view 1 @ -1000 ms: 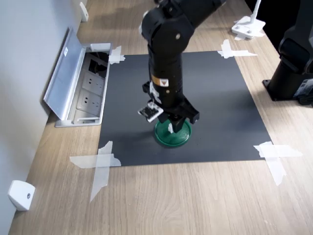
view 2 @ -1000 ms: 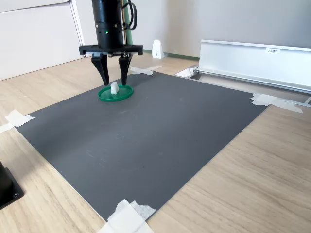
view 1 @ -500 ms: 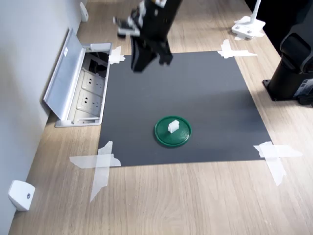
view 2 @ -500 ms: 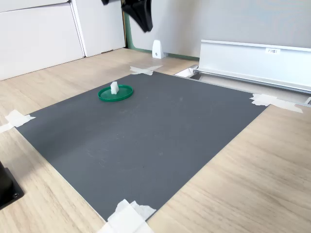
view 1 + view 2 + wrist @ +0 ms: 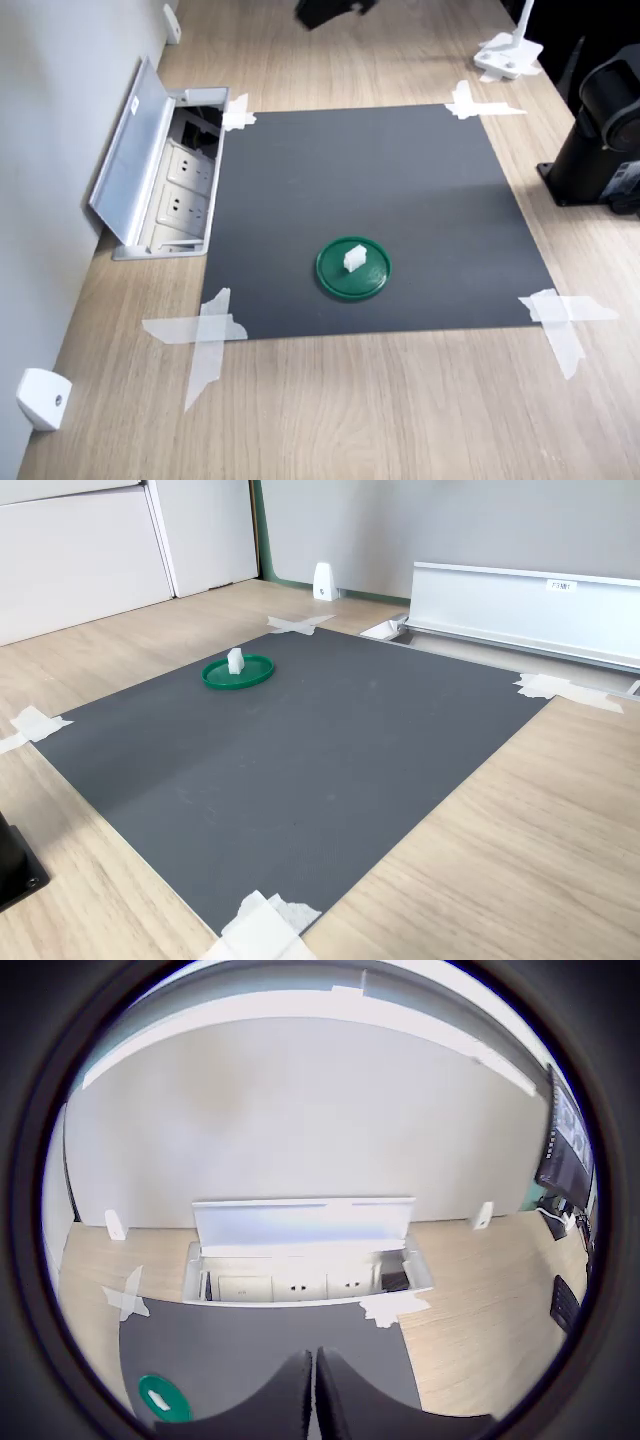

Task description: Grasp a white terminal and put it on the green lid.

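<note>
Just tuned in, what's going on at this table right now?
The white terminal sits on the green lid, which lies on the dark mat. Nothing is touching either of them. The gripper is raised well clear of the mat, with its fingers together and nothing between them; in the wrist view it faces the open socket box by the wall. The placement looks done.

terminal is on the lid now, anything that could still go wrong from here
Few risks remain. The white terminal stands upright on the green lid, so a bump to the table could tip it or roll it off. The lid lies loose on the black mat and could slide. The shut gripper is raised well clear.
</note>
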